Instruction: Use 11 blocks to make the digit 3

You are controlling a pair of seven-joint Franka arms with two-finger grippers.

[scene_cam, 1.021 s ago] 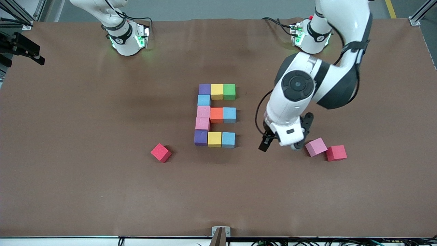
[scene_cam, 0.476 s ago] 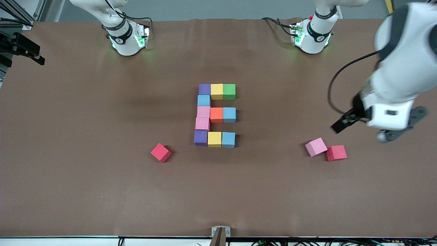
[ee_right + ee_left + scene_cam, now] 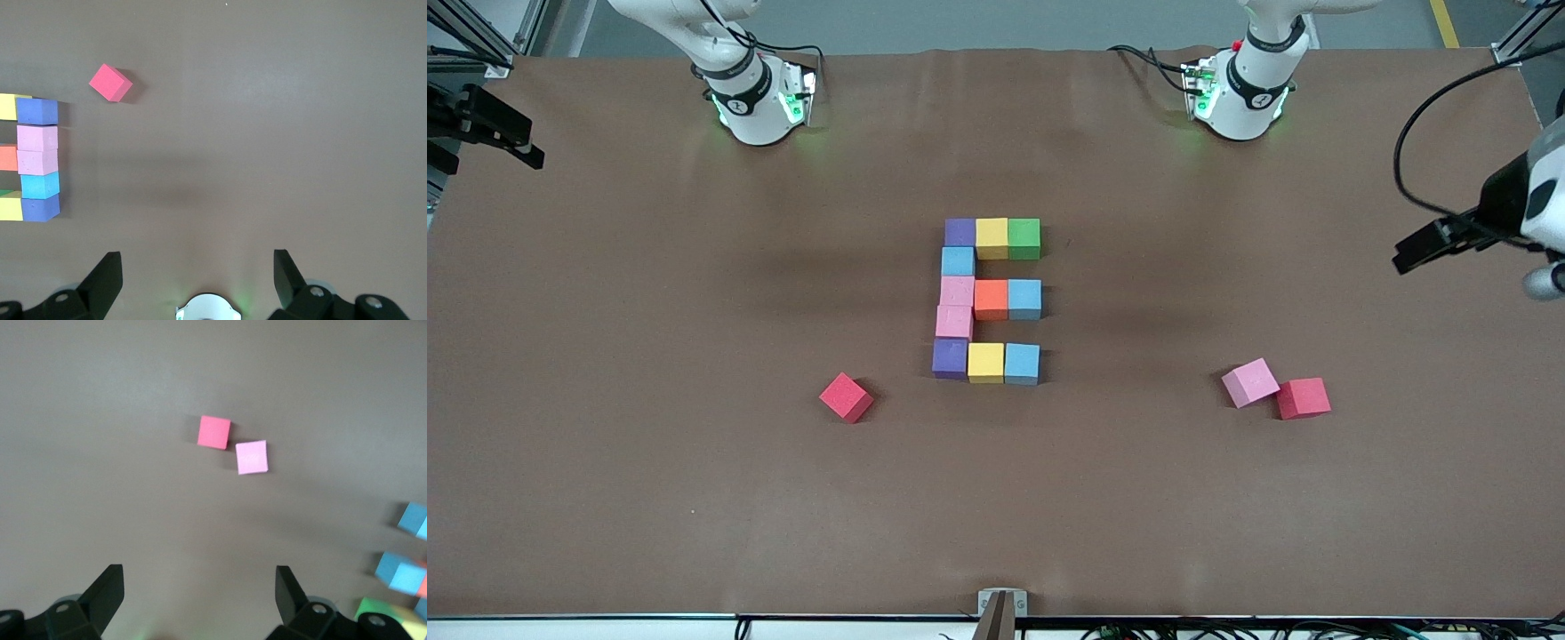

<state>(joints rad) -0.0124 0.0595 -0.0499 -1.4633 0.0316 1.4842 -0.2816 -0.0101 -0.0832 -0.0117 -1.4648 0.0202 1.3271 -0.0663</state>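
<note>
Blocks: eleven packed at table centre, already shaped as a 3 read from the robots' end; figure judged complete. Left gripper up over the left arm's end of the table, jaws spread wide, empty. Right gripper parked high, jaws wide, empty, waiting. Stray pink cube close beside red cube, both well apart from the figure; left arm nearer them.
</note>
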